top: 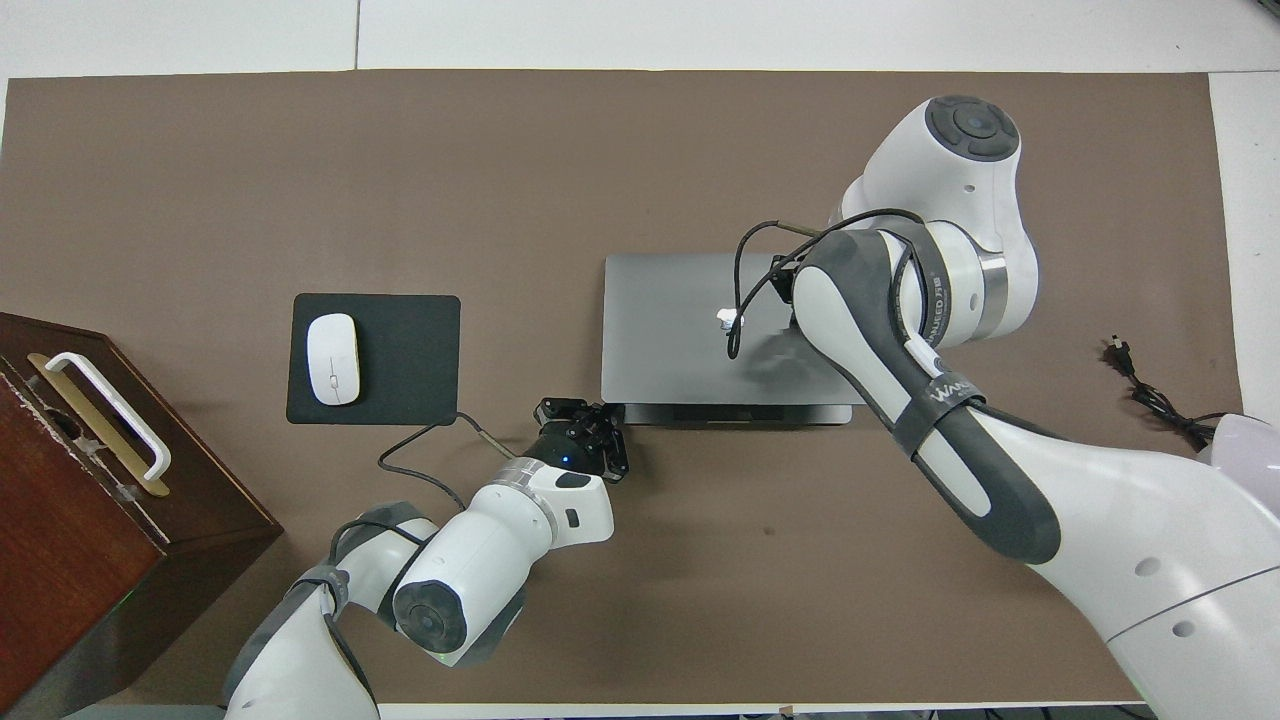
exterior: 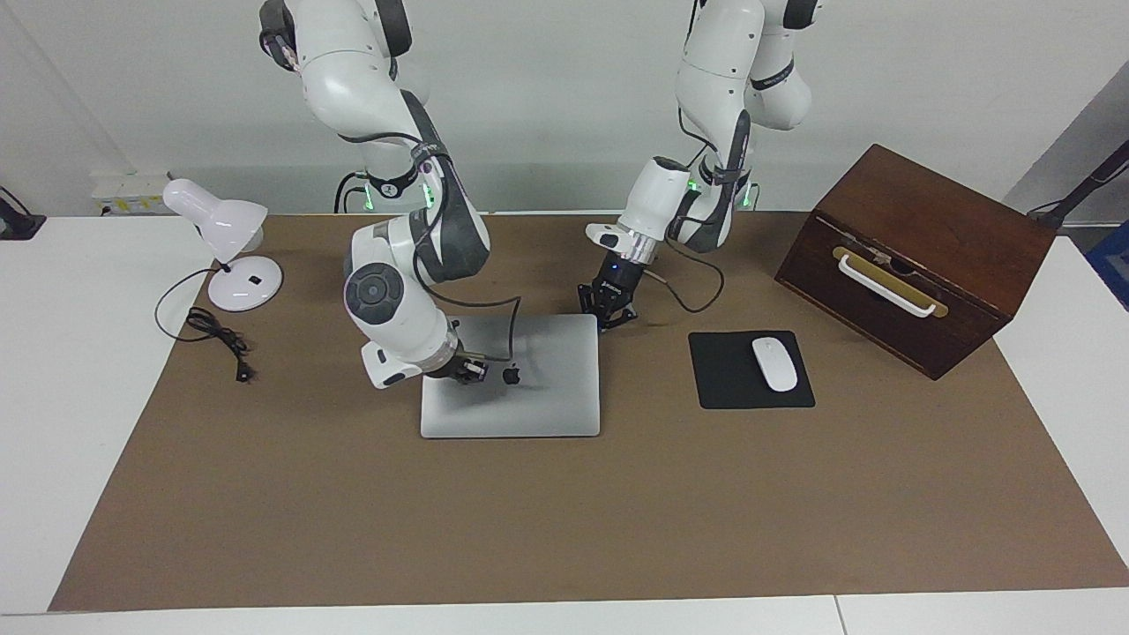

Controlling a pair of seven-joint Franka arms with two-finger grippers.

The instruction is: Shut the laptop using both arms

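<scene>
Thin silver-grey metal laptop (exterior: 510, 379) lies mid-counter (exterior: 564, 529), lid still partly raised: closing not done. Right end effector (exterior: 471, 369) rests on lid by logo; left end effector (exterior: 607, 310) at hinge-side corner; grip state of both unclear. Left: finish closing lid, withdraw arms.

The laptop (top: 680, 330) lies partly open, left end effector (top: 585, 425) at its corner.

A white mouse (exterior: 774, 363) sits on a black mouse pad (exterior: 732, 388); near it stands a wooden box (exterior: 917, 256). At the right arm's end, 1 white desk lamp (exterior: 225, 242).
</scene>
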